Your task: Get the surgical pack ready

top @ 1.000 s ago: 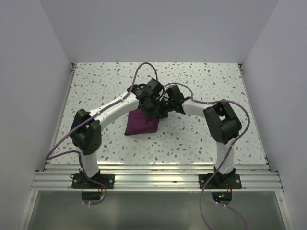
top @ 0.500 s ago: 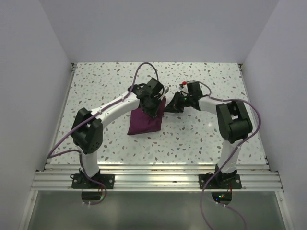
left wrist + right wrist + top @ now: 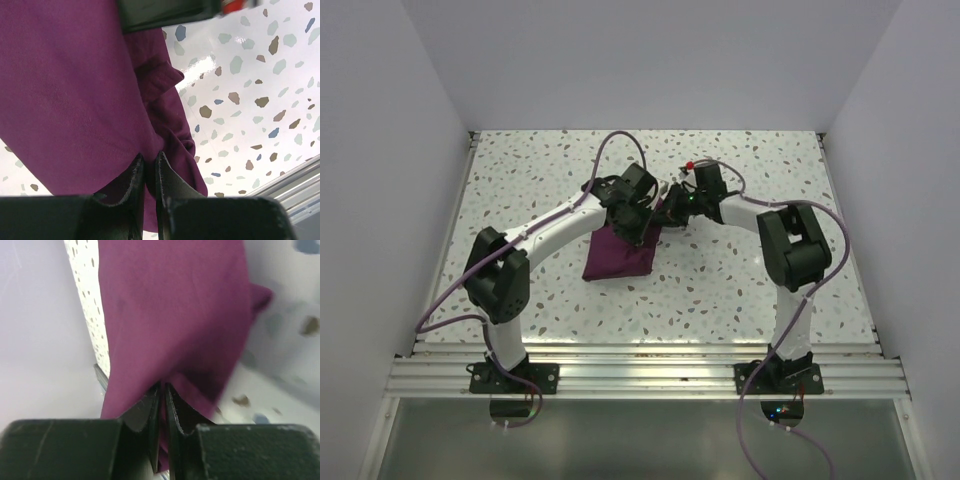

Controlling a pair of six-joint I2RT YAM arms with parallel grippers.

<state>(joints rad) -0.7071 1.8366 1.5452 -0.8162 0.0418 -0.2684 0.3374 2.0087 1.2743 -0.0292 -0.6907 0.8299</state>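
My left fingers [image 3: 134,182] and right fingers [image 3: 176,412] both pinch the purple cloth [image 3: 618,258] at its right side, the right fingers farther back. The rest trails near-left onto the table [image 3: 750,290].

speckled table [image 3: 520,200], purple cloth bundle [image 3: 615,260] atop

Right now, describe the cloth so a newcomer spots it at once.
Start from the white speckled table and look to its middle, where the left gripper and right gripper meet. Both pinch the right side of the magenta-purple cloth. It is the only fabric in view, a dark patch against the pale tabletop.
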